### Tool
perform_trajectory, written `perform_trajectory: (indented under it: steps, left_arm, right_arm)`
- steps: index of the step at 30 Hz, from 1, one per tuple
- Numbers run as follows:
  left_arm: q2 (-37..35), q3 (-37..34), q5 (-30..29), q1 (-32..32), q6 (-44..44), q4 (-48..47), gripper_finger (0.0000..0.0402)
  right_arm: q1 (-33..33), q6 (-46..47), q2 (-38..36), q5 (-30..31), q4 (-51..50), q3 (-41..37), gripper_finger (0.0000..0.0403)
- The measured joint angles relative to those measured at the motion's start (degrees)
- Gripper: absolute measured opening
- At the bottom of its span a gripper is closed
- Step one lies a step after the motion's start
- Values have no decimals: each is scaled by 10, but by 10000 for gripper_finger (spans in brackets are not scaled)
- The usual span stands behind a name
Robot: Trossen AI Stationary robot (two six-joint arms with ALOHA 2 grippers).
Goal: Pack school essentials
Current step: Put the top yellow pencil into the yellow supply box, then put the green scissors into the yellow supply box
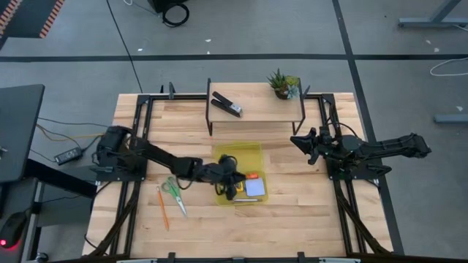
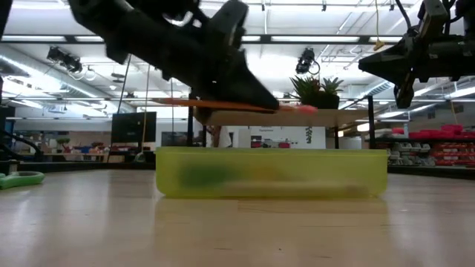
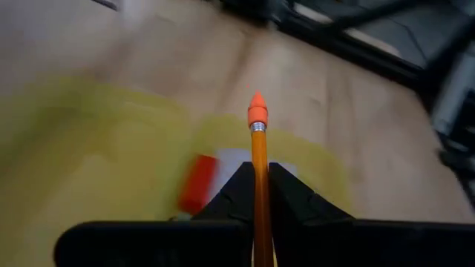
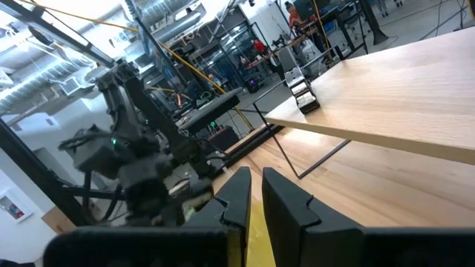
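My left gripper (image 1: 232,180) is shut on an orange pencil (image 3: 259,159) and hangs just above the translucent yellow-green box (image 1: 241,155). In the box lie a red eraser (image 3: 197,183) and a pale blue notepad (image 1: 254,188). Green-handled scissors (image 1: 173,193) and a second orange pencil (image 1: 162,207) lie flat on the table to the box's left. My right gripper (image 1: 303,140) waits above the table's right side with its fingers nearly together, touching nothing. I cannot make out the purple pen. My left gripper pinches the orange pencil's shaft (image 3: 260,185) between its two fingers. The pencil runs along the fingers, and its orange eraser end (image 3: 257,113) sticks out ahead of them. It is lifted clear and lies about level (image 2: 223,105) above the box.
A raised wooden shelf (image 1: 256,109) on black legs stands at the table's far side, with a black stapler (image 1: 227,104) and a small potted plant (image 1: 284,84) on it. Black frame rails (image 1: 139,146) run along the table's left and right sides. Bare wood lies near the front edge.
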Motion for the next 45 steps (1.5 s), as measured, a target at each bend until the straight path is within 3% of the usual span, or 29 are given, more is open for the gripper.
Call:
perform_trajectory:
  steps: [5, 10, 30, 45]
  left_arm:
    - [67, 59, 82, 0, 5, 4, 18]
    - [112, 92, 115, 0, 6, 4, 24]
    - [127, 95, 118, 0, -1, 27, 31]
    - [126, 95, 107, -16, -2, 26, 129]
  right_arm:
    - [0, 0, 0, 0, 0, 0, 42]
    - [0, 0, 0, 0, -1, 0, 42]
    - [0, 0, 1, 0, -3, 0, 42]
    - [0, 0, 1, 0, -3, 0, 42]
